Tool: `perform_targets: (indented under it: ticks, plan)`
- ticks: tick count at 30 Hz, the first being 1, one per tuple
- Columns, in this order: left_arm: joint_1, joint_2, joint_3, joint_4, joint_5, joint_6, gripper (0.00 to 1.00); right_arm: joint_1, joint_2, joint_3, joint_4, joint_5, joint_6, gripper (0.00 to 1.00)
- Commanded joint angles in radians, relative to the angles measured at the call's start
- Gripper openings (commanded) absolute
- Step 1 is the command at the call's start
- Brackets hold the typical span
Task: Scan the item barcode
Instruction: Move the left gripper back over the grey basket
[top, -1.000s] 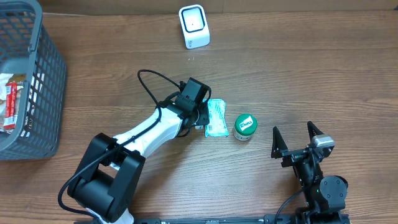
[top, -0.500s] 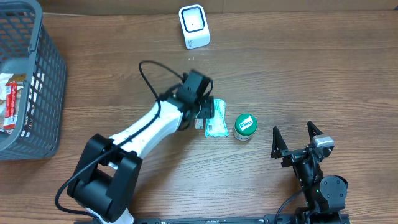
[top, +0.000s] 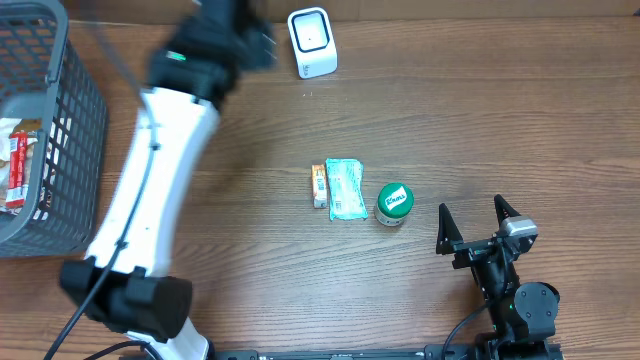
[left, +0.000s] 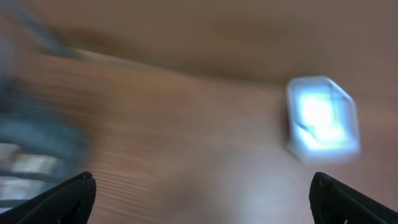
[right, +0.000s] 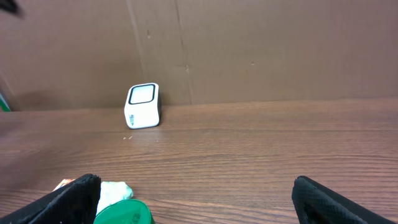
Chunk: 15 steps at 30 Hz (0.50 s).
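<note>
The left claw (left: 202, 190) stood wide open and empty. In its own blurred view the two fingertips sat at the lower corners of the frame with nothing between them, and the white scanner (top: 312, 42) lay ahead and to the right. From overhead, the left arm reached from the lower left of the frame up to the upper left. Its wrist was smeared by blur, just left of the scanner and right of the basket (top: 70, 130).

The items to scan lay together at the middle of the tabletop (top: 500, 110), well below that claw. They were a pale green packet (top: 346, 188) with its long axis running up and down the frame, a small orange pack (top: 318, 186) touching its left edge, and a green-lidded jar (top: 394, 203) just to its right. Which of the three was meant could not be told.

The right claw (top: 473, 214) was also open and holding nothing. It rested at the lower right with its fingers pointing up the frame, near the jar, so it was much the closer claw to the items. No item was in front of the scanner, so a pick-up probably came first.
</note>
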Motion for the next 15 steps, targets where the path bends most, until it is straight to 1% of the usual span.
perform_targets:
  ticks: [1,4,6,8,10,15]
  plan:
    - [0.1,-0.004,0.143,-0.034,-0.316,0.123,1.0,-0.006,-0.01,-0.011,0.003,0.013,0.007,1.0]
    - [0.184,-0.004,0.195,-0.04,-0.33,0.248,1.0,-0.006,-0.01,-0.011,0.003,0.013,0.007,1.0]
    - [0.239,-0.004,0.201,-0.04,-0.329,0.288,1.0,-0.006,-0.01,-0.011,0.003,0.013,0.007,1.0]
    - [0.303,-0.004,0.2,-0.048,-0.299,0.311,1.0,-0.006,-0.01,-0.011,0.003,0.013,0.007,1.0]
    - [0.376,-0.003,0.198,-0.069,-0.208,0.336,1.0,-0.006,-0.01,-0.011,0.003,0.013,0.007,1.0]
    - [0.572,-0.003,0.198,-0.096,0.054,0.343,1.0,-0.006,-0.01,-0.011,0.003,0.013,0.007,1.0]
